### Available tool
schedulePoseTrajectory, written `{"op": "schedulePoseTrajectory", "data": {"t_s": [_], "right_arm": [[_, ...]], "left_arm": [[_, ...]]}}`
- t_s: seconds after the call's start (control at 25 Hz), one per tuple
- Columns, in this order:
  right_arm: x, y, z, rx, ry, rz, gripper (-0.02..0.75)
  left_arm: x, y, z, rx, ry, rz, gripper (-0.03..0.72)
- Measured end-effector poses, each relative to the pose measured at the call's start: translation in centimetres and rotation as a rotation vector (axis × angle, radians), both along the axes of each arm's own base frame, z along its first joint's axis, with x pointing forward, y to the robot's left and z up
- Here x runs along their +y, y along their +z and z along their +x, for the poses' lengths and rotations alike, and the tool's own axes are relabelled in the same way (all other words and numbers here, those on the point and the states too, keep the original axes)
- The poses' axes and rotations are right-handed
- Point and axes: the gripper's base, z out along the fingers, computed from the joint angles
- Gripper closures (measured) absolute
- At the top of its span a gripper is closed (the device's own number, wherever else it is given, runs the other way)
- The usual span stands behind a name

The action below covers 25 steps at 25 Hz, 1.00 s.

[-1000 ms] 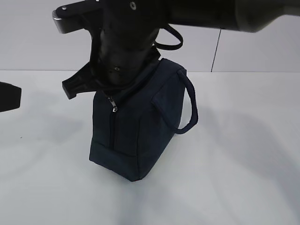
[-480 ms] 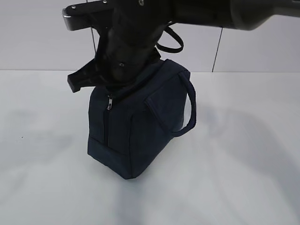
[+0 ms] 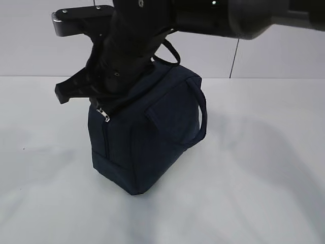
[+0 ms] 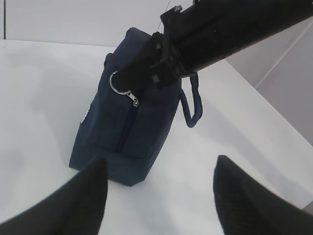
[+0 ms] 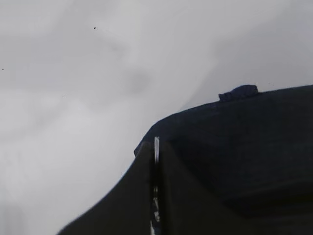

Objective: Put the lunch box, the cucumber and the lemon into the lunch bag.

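Right gripper (image 5: 155, 196) of mine pinched shut on the silver zipper pull (image 5: 156, 149) at the lunch bag's (image 3: 147, 137) top, 10 o'clock corner. Left gripper (image 4: 159, 196) spread wide, holding nothing, bag at its 12 o'clock. Bag upright on white table (image 3: 254, 178).

Soft, even light with faint shadows on the white table (image 3: 264, 168); right wrist view blurred, washed-out.

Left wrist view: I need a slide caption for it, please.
Right end effector pinches the silver zipper ring atop the upright navy lunch bag; the open left end effector waits nearby.
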Motion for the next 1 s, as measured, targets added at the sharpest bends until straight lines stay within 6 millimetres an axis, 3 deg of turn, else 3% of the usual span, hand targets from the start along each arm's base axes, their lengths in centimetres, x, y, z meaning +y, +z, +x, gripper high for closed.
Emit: {"op": "schedulePoseTrajectory", "data": {"t_s": [0.56, 1.0], "right_arm": [[1.7, 0.0, 1.7, -0.049, 0.021, 0.034, 0.717], [0.7, 0.2, 3.5, -0.106, -0.023, 0.076, 0.717]], "left_arm": [[0.0, 0.1, 0.1, -0.018, 0.011, -0.01, 0.207], [0.0, 0.0, 0.3, -0.02, 0.008, 0.008, 0.207]]}}
